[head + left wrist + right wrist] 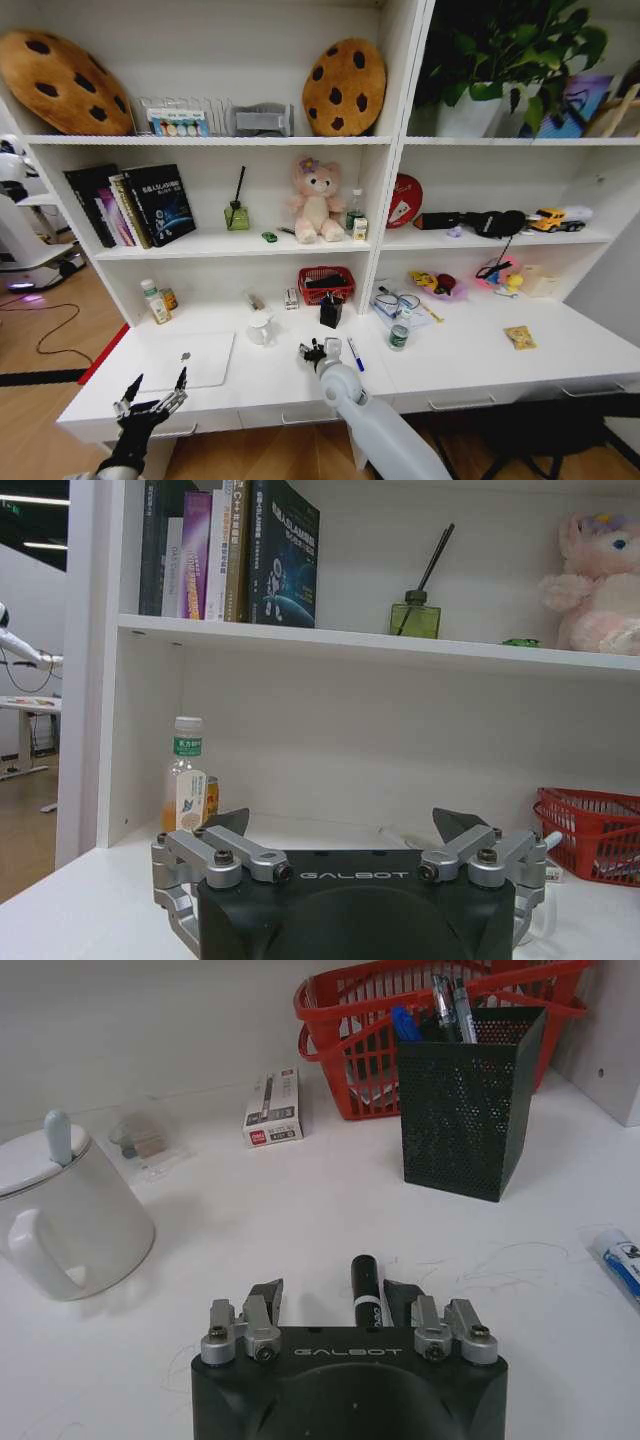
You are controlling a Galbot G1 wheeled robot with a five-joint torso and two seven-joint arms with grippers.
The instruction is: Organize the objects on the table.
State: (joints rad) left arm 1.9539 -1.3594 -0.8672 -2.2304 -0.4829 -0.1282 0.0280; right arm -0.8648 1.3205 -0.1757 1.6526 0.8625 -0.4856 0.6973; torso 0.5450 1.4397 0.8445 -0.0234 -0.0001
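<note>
The long white desk (pixel 450 360) carries scattered clutter beneath two shelves. The right end effector (pixel 333 1298) hovers low over the middle of the desk, its two fingers spread open on either side of one black marker (pixel 365 1285) lying on the surface; the fingers do not touch it. Just beyond it stands one black mesh pen holder (pixel 467 1100) with several pens in it, and behind that sits one red basket (pixel 380 1020). One white mug (pixel 65 1215) with a spoon handle sticking out stands to the left of the marker, and one small boxed item (pixel 273 1110) lies flat near the back wall.

In the head view, one blue pen (pixel 355 354) lies just right of the right end effector, and one green-and-silver can (pixel 399 336) stands further right. One silver-white laptop (pixel 190 360), closed, lies flat on the left part of the desk. One bottle (pixel 155 302) with a white cap stands at the far left against the shelf wall.

The left end effector (pixel 153 391) hangs at the near left edge of the desk, its two fingers wide apart and holding nothing.

On the lower shelf, one tiny green toy car (pixel 269 237) rests just left of the pink teddy bear (pixel 317 200).
</note>
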